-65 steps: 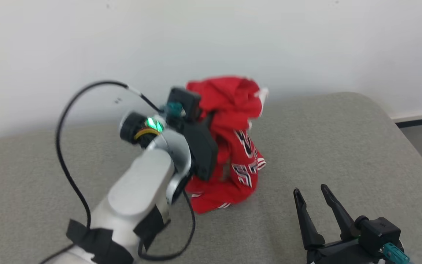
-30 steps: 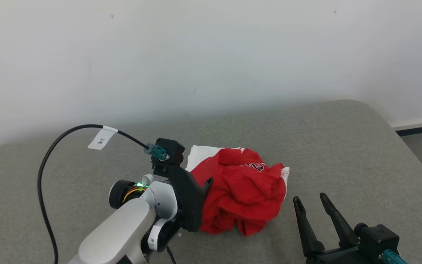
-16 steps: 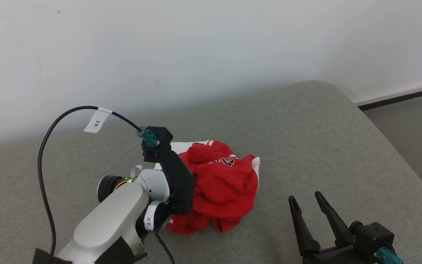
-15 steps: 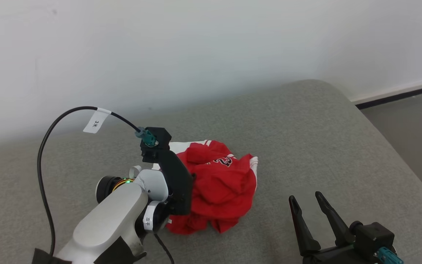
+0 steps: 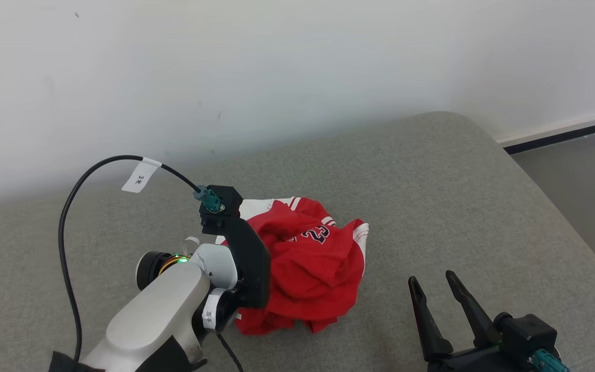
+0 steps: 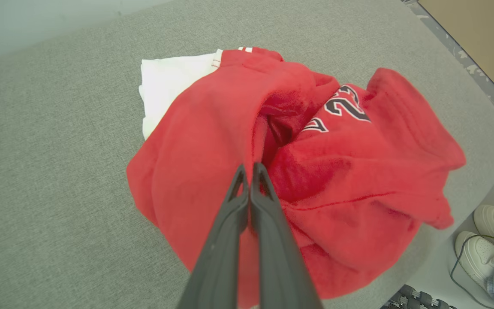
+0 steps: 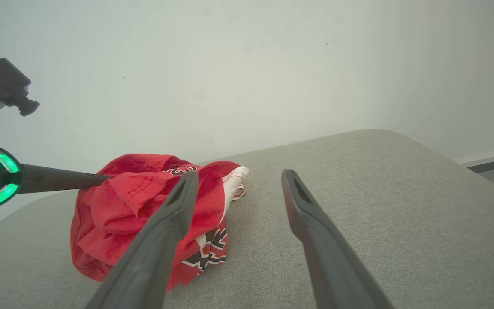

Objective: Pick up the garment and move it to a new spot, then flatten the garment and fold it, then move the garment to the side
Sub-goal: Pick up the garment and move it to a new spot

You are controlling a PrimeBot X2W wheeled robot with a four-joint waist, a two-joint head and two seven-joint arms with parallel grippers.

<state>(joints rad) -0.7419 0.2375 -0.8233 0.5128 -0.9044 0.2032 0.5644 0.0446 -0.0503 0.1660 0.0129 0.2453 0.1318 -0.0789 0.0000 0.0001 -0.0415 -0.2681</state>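
Observation:
The garment [image 5: 313, 274] is a crumpled red jersey with white trim and dark numbers, heaped on the grey cushioned surface [image 5: 457, 181]. My left arm's wrist housing covers the heap's left side in the head view. In the left wrist view my left gripper [image 6: 249, 168] is shut, its tips pinching a raised fold on top of the garment [image 6: 350, 171]. The right wrist view shows that gripper's fingers [image 7: 79, 178] entering the garment [image 7: 144, 197] from the left. My right gripper [image 5: 433, 278] stands open to the garment's right, a little apart from it, nothing between its fingers [image 7: 165, 223].
A white wall rises behind the surface. The surface's rounded right edge drops to grey floor [image 5: 586, 170]. A black cable with a white tag [image 5: 140, 178] loops above my left wrist. A person's white shoes [image 6: 483, 240] stand on the floor beside the surface.
The garment, held up off the surface two seconds ago, now lies in a heap. My left gripper has shut on a top fold. The camera has shifted; the right gripper has shifted with it.

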